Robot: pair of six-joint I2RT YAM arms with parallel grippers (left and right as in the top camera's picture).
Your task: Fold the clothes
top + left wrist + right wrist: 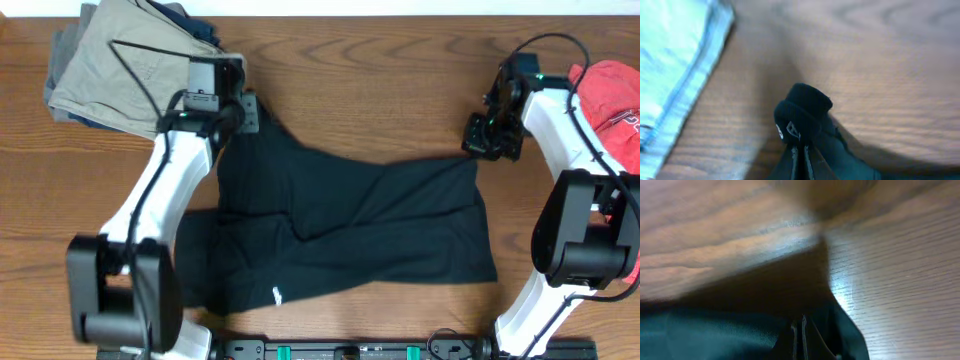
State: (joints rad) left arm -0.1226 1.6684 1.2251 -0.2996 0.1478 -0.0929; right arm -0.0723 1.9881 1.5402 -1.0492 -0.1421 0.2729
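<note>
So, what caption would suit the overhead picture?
The left tool and right tool pinch far corners of a black garment on a wooden table.

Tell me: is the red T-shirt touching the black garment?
No, the crumpled red T-shirt lies at the right edge, with bare brown wooden table separating it from the black soft-fabric garment.

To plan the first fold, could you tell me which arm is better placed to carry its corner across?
Probably either: the right gripper is shut on a far corner of the black garment, its arm beside the cloth; the left gripper has its arm beside it too.
</note>
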